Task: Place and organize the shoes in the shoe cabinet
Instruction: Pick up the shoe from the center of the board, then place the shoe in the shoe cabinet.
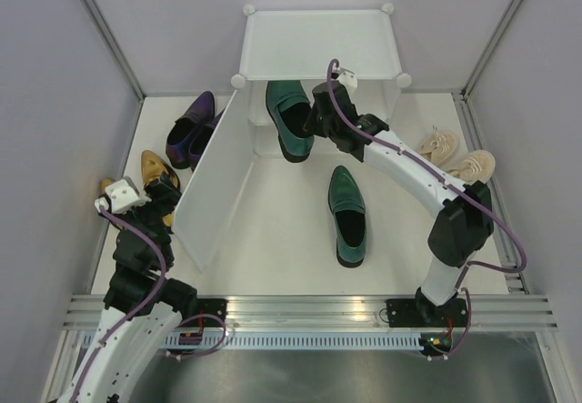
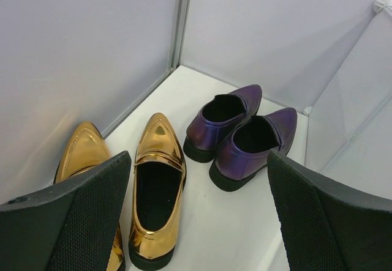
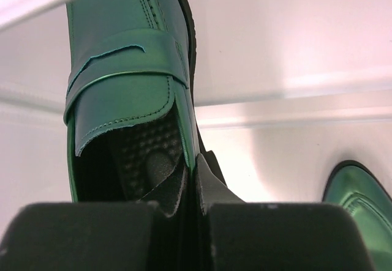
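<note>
**Right gripper clamping a green loafer at the cabinet mouth**

Right gripper (image 3: pixel 191 182) is filling the bottom of the wrist view, its jaws pressing together on the side wall of a glossy green loafer (image 3: pixel 122 69), with one finger inside the opening and one outside. It's all happening on a white table (image 1: pixel 273 239) boxed in by pale grey walls (image 1: pixel 55 103), with an aluminium rail (image 1: pixel 309 307) running along the near edge. That loafer is pointing its toe into the shoe cabinet (image 1: pixel 318 44), long axis running near to far, heel sticking out toward the arms. Its mate, the second green loafer (image 1: pixel 347 216), is sitting on the table out front, toe also aiming at the cabinet. Door panel (image 1: pixel 214 185) is standing swung open to the left. Left gripper (image 2: pixel 199 161) is hovering with jaws wide apart over the gold loafers (image 2: pixel 160 145). Purple pointed shoes (image 2: pixel 208 133) are sitting just beyond, toes to the back wall. Beige sneakers (image 1: pixel 455 153) are lying by the right wall.
</note>
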Tool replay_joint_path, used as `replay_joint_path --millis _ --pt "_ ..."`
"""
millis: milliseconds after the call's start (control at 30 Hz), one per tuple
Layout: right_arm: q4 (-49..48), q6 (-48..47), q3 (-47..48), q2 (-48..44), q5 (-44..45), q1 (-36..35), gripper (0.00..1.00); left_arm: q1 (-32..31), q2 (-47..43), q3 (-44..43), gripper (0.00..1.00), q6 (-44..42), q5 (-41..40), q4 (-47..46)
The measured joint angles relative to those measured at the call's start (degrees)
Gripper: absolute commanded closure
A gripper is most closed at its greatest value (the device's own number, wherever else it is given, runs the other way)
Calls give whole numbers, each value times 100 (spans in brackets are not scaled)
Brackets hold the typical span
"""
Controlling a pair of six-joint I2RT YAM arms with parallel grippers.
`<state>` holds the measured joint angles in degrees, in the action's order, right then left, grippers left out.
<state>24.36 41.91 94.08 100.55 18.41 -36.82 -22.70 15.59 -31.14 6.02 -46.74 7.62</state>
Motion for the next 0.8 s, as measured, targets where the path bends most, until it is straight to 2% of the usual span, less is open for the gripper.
replay_joint_path --millis 400,800 --pt "-599 695 107 481 22 9 99 -238 -2 -4 6 42 57 0" --pt "-979 780 330 807 308 9 99 -407 -39 -9 6 42 52 0"
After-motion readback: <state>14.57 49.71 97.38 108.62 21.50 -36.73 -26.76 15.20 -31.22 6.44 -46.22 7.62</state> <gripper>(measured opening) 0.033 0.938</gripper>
